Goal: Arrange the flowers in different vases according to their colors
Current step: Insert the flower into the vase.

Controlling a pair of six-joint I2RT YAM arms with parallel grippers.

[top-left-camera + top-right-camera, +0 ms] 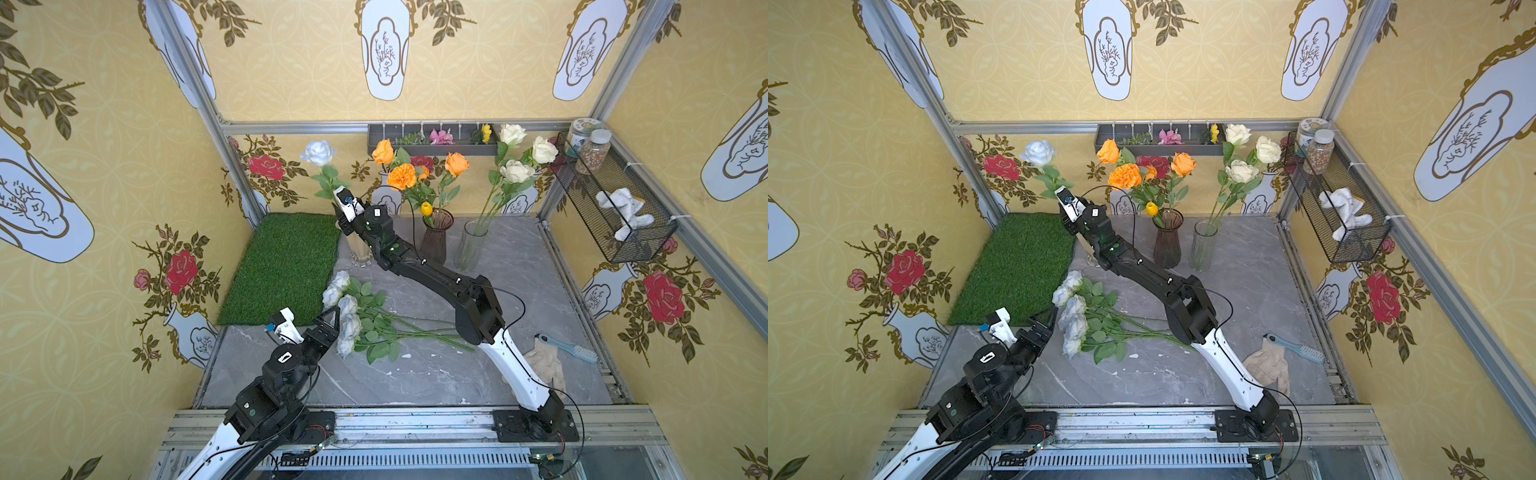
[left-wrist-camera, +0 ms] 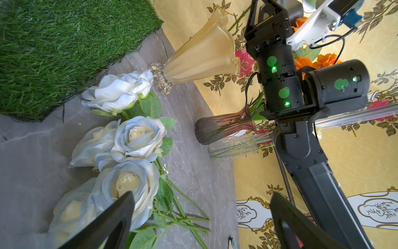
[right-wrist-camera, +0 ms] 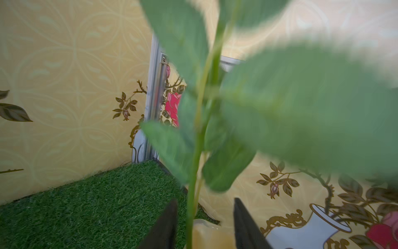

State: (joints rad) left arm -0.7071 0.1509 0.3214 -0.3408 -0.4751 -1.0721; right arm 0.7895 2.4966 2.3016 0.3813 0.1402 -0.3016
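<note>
- Well, the pale blue-white artificial rose [image 1: 319, 152] stands in the cream-amber ruffled glass vase [image 2: 204, 54], bloom up, long axis near upright.
- I judge it light, with a springy stem and soft petals; bare stem below the leaves grips best.
- My right gripper [image 3: 204, 200] brackets that stem, jaws parted, clamping nothing.
- My left gripper [image 2: 202, 194] gapes wide and empty beside the pale blue roses [image 1: 347, 316] lying on the grey marble table [image 1: 415, 374].

Three vases [image 1: 438, 239] — amber, purple, clear. Six pale blue-white roses [image 1: 348, 304], three cream roses [image 1: 516, 171], two orange roses [image 1: 456, 163], one marigold [image 1: 402, 176] (a second smaller one looks half hidden), one yellow tulip [image 1: 426, 208]. Two jars [image 1: 592, 151], one brush [image 1: 569, 348], one cloth [image 1: 546, 365], one grass mat [image 1: 282, 266].
</note>
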